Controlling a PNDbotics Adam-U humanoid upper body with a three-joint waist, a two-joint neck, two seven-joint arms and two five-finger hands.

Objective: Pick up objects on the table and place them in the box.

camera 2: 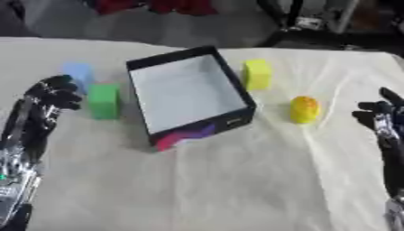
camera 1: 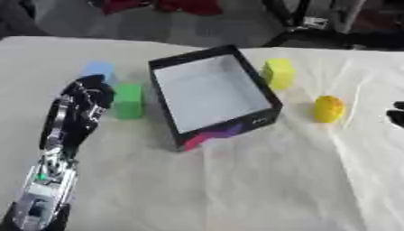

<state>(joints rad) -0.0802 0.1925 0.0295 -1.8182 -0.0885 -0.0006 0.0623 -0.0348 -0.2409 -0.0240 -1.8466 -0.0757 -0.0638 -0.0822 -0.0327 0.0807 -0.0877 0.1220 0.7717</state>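
Risk lies with the left hand (camera 2: 49, 95), fingers curled and empty, close beside the green block (camera 2: 103, 101) and pale blue block (camera 2: 78, 71): a nudge could topple either. Both stand left of the empty box (camera 2: 192, 119) on the cloth-covered worktop (camera 2: 236, 180). Right hand (camera 2: 380, 113) rests open at the right edge. No writing is readable.

One box (camera 1: 213, 94), three blocks (camera 1: 128, 101)
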